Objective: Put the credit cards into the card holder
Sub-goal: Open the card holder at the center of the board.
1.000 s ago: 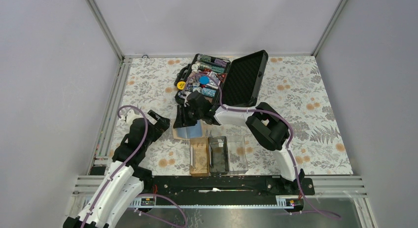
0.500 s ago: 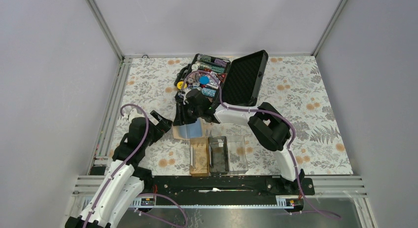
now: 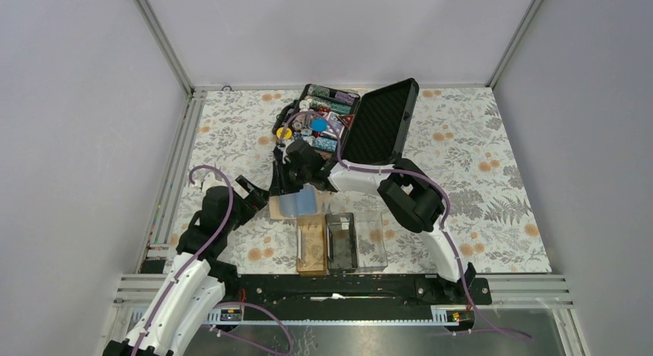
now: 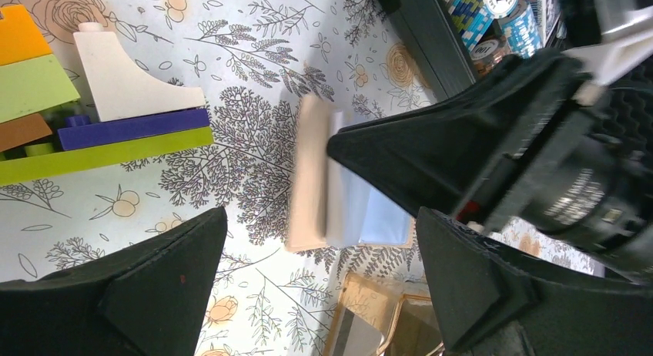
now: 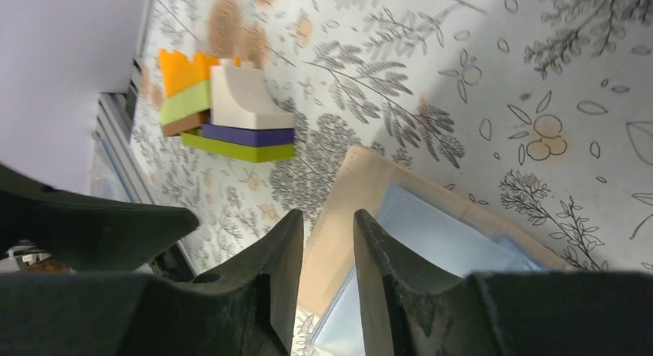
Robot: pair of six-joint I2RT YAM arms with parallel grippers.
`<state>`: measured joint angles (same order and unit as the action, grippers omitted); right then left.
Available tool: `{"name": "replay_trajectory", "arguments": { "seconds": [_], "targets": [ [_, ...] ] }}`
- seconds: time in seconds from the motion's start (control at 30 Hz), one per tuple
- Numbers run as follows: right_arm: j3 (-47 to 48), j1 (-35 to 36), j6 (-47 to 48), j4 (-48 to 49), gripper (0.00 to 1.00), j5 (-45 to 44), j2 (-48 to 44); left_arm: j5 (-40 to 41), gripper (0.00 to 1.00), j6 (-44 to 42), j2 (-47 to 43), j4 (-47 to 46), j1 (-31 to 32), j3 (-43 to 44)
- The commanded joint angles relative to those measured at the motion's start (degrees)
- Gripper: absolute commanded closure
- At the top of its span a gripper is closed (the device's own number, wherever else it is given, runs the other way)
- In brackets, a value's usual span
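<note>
— The card holder is lying open on the table. Gripping yet?
— No. My right pincer (image 5: 329,221) is hovering over the holder, narrowly ajar, empty. My left pincer (image 4: 319,217) is gaping alongside. I see no stack of cards waiting to go in.

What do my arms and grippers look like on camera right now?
The left arm and right arm have white shells with black joints, and a purple cable loops along each. The left gripper and right gripper are matte black, each with two wedge-shaped fingers tapering toward the tips.
</note>
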<state>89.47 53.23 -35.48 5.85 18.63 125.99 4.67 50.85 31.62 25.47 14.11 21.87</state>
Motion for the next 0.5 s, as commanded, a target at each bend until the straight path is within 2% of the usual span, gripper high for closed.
{"name": "replay_trajectory", "arguments": {
  "seconds": [0.0, 0.3, 0.47],
  "targets": [
    [1.47, 0.71, -1.6, 1.32, 0.63, 1.8, 2.85, -0.84, 0.01, -0.05, 0.16, -2.37, -0.41, -0.16],
    [2.56, 1.17, -2.1, 4.81, 0.6, 3.04, 5.72, -1.39, 0.01, 0.04, -0.14, -2.42, -0.4, -0.29],
    [3.09, 1.13, -0.1, 3.37, 0.52, 2.55, 3.83, -2.22, 0.01, -0.44, -0.01, -2.1, -0.4, 0.46]
  ]
}}
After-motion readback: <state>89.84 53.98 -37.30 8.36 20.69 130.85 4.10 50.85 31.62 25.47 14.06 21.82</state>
